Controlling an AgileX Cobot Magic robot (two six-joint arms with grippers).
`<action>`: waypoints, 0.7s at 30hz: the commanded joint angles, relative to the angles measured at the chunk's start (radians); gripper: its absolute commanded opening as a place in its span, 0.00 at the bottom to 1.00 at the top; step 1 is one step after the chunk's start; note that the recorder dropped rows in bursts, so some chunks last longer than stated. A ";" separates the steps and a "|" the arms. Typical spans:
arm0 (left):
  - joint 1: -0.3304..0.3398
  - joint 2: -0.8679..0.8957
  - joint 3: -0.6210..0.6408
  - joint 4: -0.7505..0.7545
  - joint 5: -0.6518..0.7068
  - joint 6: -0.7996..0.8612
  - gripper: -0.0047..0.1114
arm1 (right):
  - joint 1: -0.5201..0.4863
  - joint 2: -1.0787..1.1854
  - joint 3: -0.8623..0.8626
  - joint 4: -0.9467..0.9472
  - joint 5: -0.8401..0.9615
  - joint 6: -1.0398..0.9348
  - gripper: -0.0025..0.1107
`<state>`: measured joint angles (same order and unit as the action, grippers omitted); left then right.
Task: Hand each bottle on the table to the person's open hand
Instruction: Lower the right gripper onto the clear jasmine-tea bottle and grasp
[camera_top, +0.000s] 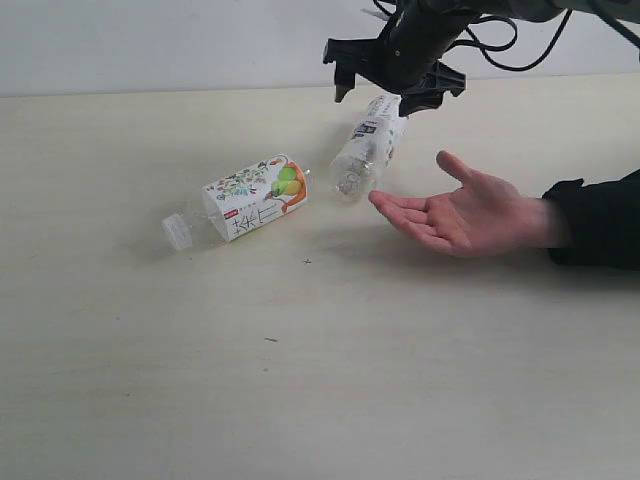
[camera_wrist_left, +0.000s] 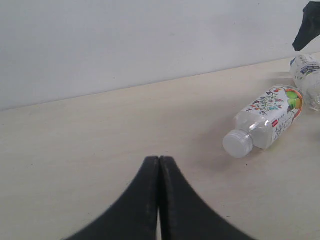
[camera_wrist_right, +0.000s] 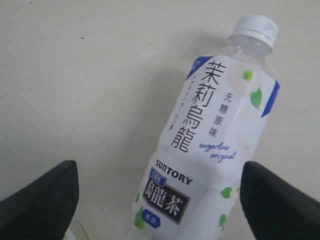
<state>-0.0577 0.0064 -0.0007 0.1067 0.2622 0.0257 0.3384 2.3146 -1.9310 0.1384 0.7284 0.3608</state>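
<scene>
Bottle (camera_wrist_right: 200, 150) — between wide-apart right fingers (camera_wrist_right: 40, 200)

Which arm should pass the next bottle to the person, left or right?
Right. The right hand is open astride the Suntory bottle beside the palm; the left hand is shut and farther away.

Bright, even light casts faint soft shadows on the table (camera_top: 300, 400); the close left end effector (camera_wrist_left: 159, 161) looks slightly blurred.
</scene>
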 joint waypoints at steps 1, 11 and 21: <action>0.001 -0.006 0.001 -0.006 -0.005 -0.002 0.05 | -0.001 0.032 -0.010 -0.072 -0.021 0.092 0.77; 0.001 -0.006 0.001 -0.006 -0.005 -0.002 0.05 | -0.001 0.082 -0.010 -0.089 -0.071 0.122 0.77; 0.001 -0.006 0.001 -0.006 -0.005 -0.002 0.05 | -0.001 0.108 -0.010 -0.089 -0.073 0.122 0.72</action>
<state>-0.0577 0.0064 -0.0007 0.1067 0.2622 0.0257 0.3389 2.4260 -1.9349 0.0582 0.6659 0.4823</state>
